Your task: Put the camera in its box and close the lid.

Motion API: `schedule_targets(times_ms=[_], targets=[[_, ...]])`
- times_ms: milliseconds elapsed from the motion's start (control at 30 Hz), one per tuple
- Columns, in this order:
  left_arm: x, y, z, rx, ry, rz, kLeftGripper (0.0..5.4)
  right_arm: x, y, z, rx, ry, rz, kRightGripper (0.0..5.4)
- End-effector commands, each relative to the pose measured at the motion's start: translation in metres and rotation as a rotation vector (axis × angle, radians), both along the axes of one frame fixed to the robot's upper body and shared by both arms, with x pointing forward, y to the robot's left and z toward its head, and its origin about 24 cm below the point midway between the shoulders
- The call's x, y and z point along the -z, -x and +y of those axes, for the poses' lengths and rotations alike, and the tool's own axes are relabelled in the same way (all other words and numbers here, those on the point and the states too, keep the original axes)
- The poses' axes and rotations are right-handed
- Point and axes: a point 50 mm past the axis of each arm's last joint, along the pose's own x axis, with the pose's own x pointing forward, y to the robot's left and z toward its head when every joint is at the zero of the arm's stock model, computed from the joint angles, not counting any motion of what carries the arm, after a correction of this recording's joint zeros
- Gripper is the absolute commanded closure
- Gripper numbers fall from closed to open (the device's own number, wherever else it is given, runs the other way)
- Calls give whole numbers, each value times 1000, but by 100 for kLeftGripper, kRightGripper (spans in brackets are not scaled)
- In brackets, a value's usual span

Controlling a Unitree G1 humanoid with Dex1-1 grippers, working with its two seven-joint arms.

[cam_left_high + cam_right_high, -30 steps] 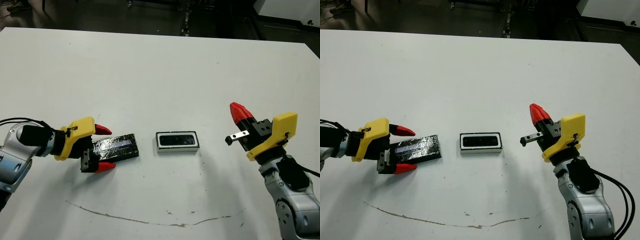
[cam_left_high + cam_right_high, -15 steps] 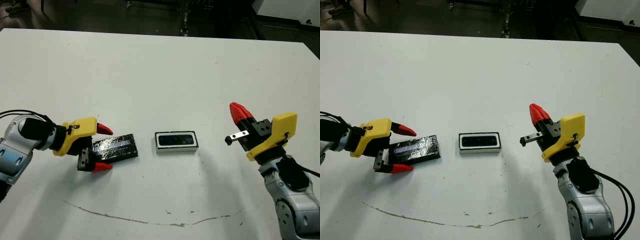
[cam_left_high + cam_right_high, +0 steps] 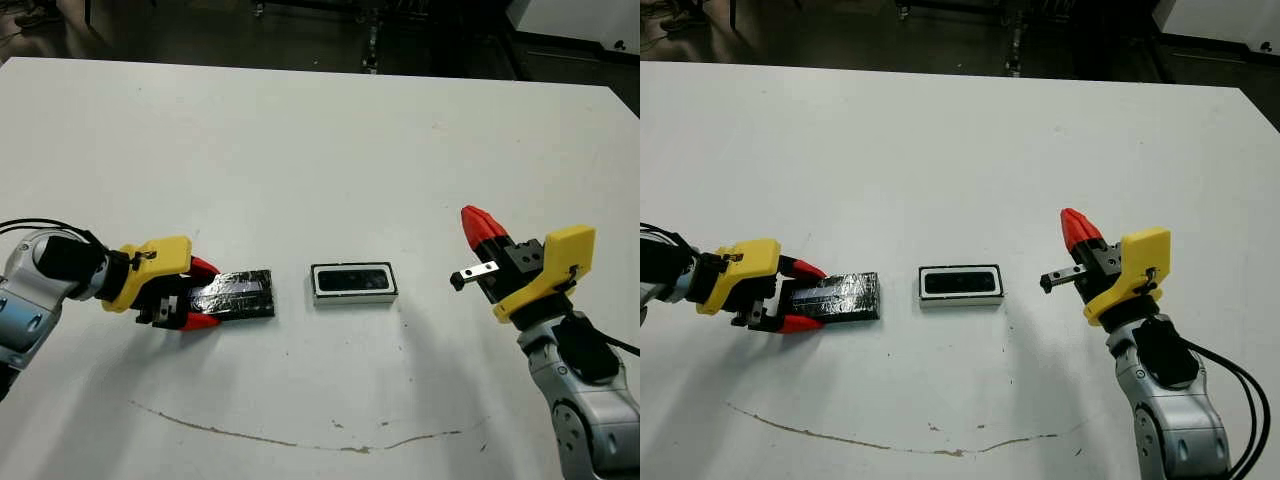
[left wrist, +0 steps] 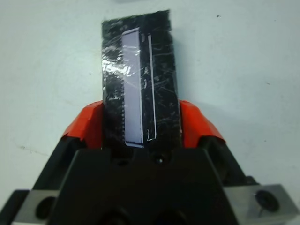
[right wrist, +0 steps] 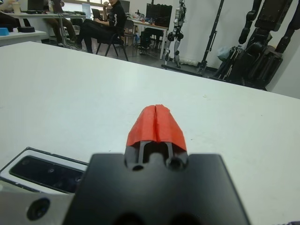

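Box: open tray near the middle of the white surface; I take it as my landmark.
Camera: I see the slim black bar lying inside the box, lengthwise, white lining showing around it.
Lid: flat on the surface just left of the box, apart from it, glossy side with the pale strip facing up.
Left hand: at the lid's end farthest from the box; my wrist view shows a red fingertip pressed on each long edge, so it is clamped on the lid.
Right hand: well to the right of the box, raised off the surface, red tips pressed together with nothing between them.
Person: seated on a chair far beyond the surface.
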Motion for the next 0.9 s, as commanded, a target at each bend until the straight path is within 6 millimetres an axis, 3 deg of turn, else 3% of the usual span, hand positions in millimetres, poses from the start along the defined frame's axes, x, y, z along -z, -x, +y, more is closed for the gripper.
schedule_targets(times_ms=[33, 433, 567, 900], targets=[[11, 5, 5, -44, -26, 29, 223, 4, 0, -4, 6, 2, 14, 540], [4, 5, 1, -173, 111, -4, 223, 5, 1, -4, 15, 11, 24, 540], [-7, 3, -2, -315, 237, 39, 223, 6, 1, -4, 8, 9, 24, 540], [-30, -9, -15, -330, 362, 208, 223, 7, 0, -2, 2, 10, 24, 540]])
